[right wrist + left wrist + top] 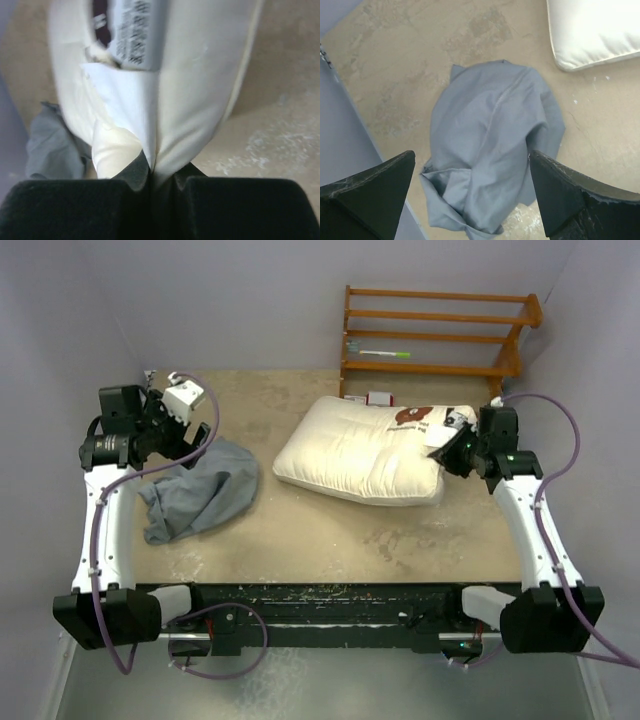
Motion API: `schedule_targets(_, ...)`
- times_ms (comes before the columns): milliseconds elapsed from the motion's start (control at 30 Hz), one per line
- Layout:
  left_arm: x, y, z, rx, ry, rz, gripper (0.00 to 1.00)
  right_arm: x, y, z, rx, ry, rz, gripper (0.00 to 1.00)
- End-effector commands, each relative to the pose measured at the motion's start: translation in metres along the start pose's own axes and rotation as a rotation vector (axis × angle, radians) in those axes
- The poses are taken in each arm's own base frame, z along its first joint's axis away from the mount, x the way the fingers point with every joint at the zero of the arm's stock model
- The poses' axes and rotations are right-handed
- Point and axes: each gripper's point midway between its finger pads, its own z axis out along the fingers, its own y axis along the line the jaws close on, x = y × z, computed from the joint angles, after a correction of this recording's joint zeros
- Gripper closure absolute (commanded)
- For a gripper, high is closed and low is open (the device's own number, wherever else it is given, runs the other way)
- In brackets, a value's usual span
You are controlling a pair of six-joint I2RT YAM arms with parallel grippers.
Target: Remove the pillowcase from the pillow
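— From above, how far along does it look?

— Nearly finished, I'd say. The limp, wrinkled blue-grey fabric pillowcase (198,492) lies in a heap on the left of the frame, flat on the tan bench (300,540). It is well apart from the plump cream-white rectangular pillow (365,452) at middle-right, which shows bare all round. The cover is off.

— And the arms?

— The left claw (195,436) hangs by the heap's upper edge. The right claw (452,453) sits at the pillow's right end, near the reddish-brown logo (413,416). An orange wooden rack (430,335) stands at the top of the frame.

— Left wrist view?

— Its two dark fingers (370,192) are spread wide at the lower corners, with nothing gripped. The grey cloth lies centre frame, and a pillow corner shows upper right, not touching it.

— Right wrist view?

— That claw is pinched tight at bottom centre on a fold of the pillow's cream edge, beside a white printed label (137,30). A scrap of grey cloth shows at lower left.

— So what's left?

— To my eye, only letting go of the pillow and drawing both arms clear.
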Motion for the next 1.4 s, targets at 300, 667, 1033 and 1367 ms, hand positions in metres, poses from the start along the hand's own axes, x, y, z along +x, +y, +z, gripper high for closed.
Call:
schedule_targets(300, 0.03, -0.049, -0.003, 0.102, -0.033, -0.081, 0.01, 0.026, -0.068, 0.015, 0.203, 0.111, -0.171, 0.09)
schedule_targets(667, 0.049, -0.041, 0.004, -0.107, -0.152, -0.306, 0.01, -0.052, -0.075, -0.052, 0.279, -0.478, -0.155, 0.0)
schedule_targets(1033, 0.083, -0.041, 0.039, -0.189, -0.297, -0.259, 0.01, -0.058, -0.111, -0.085, 0.25, -0.879, -0.165, 0.0)
schedule_targets(1367, 0.085, -0.065, 0.038, -0.156, -0.479, -0.269, 0.01, -0.027, -0.12, -0.048, 0.19, -0.852, -0.589, 0.0)
